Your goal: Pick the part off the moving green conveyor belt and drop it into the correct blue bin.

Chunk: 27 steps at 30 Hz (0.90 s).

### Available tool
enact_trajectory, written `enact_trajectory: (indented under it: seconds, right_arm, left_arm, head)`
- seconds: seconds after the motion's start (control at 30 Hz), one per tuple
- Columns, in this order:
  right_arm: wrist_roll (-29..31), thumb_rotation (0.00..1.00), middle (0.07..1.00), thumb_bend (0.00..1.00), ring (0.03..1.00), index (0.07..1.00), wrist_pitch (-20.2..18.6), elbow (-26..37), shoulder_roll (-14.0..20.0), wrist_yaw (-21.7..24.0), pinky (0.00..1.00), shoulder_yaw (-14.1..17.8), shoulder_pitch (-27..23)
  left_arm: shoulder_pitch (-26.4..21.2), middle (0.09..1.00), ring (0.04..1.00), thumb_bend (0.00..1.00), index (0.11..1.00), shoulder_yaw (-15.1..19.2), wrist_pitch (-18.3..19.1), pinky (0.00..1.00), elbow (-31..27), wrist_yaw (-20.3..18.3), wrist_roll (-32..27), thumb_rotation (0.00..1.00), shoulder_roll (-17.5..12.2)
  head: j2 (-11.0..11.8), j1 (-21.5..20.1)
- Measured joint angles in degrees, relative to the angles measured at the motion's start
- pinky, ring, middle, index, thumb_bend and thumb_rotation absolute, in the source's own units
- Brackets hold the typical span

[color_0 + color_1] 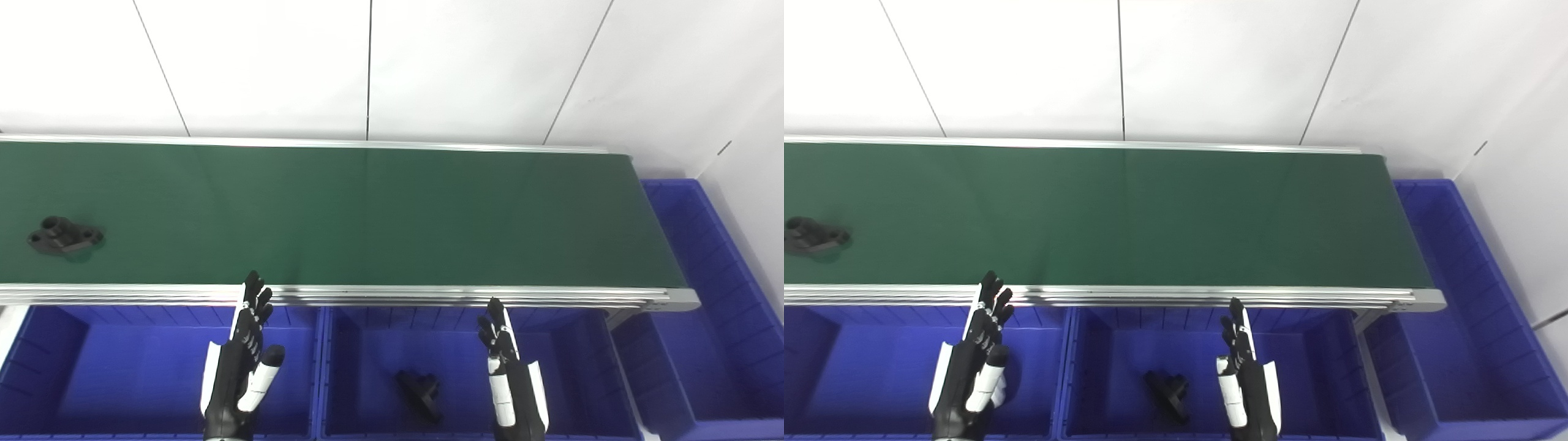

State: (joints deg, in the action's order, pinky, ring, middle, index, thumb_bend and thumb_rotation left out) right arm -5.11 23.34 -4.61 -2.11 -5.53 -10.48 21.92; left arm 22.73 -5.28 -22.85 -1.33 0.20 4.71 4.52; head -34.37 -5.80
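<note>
A black part [64,236] with round bosses lies on the green conveyor belt [367,214] near its left end; it also shows in the right eye view [811,236]. My left hand [242,361] is open and empty, fingers straight, above the left blue bin [153,373], just short of the belt's near rail. My right hand [511,373] is open and empty above the middle blue bin [465,367]. Another black part [419,392] lies in the middle bin.
A third blue bin [698,306] stands at the belt's right end, running back along the wall. The belt has aluminium rails [429,297] along its near and far edges. White wall panels rise behind it.
</note>
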Motion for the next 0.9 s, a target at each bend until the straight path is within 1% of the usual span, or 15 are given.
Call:
enact_trajectory:
  seconds: [0.13, 0.43, 0.6, 0.9]
  right_arm:
    - [0.19, 0.97, 1.000, 0.73, 0.970, 1.000, 0.00, -0.01, 0.00, 0.02, 0.97, -0.11, -0.03]
    - [0.16, 0.95, 1.000, 0.75, 0.967, 1.000, 0.00, 0.00, -0.17, 0.01, 0.97, -0.10, -0.02]
    - [0.22, 0.95, 1.000, 0.75, 0.968, 1.000, 0.00, -0.01, -0.18, 0.03, 0.97, -0.08, -0.02]
    - [0.36, 0.95, 1.000, 0.75, 0.966, 1.000, 0.00, -0.01, -0.19, 0.03, 0.96, -0.06, -0.02]
  left_arm:
    - [0.00, 1.000, 0.971, 0.84, 1.000, 0.01, 0.09, 0.96, -0.02, -0.01, -0.18, 0.85, -0.02]
    - [0.02, 1.000, 0.976, 0.83, 1.000, 0.02, 0.39, 0.97, -0.12, -0.03, -0.79, 0.85, -0.06]
    - [0.02, 1.000, 0.985, 0.81, 1.000, -0.04, 0.52, 0.98, -0.16, -0.10, -1.08, 0.84, -0.07]
    - [0.15, 1.000, 0.988, 0.80, 1.000, -0.07, 0.52, 0.98, -0.18, -0.13, -1.15, 0.85, -0.07]
  head:
    - [0.00, -0.35]
    - [0.00, -0.79]
    - [0.00, -0.79]
    - [-0.09, -0.70]
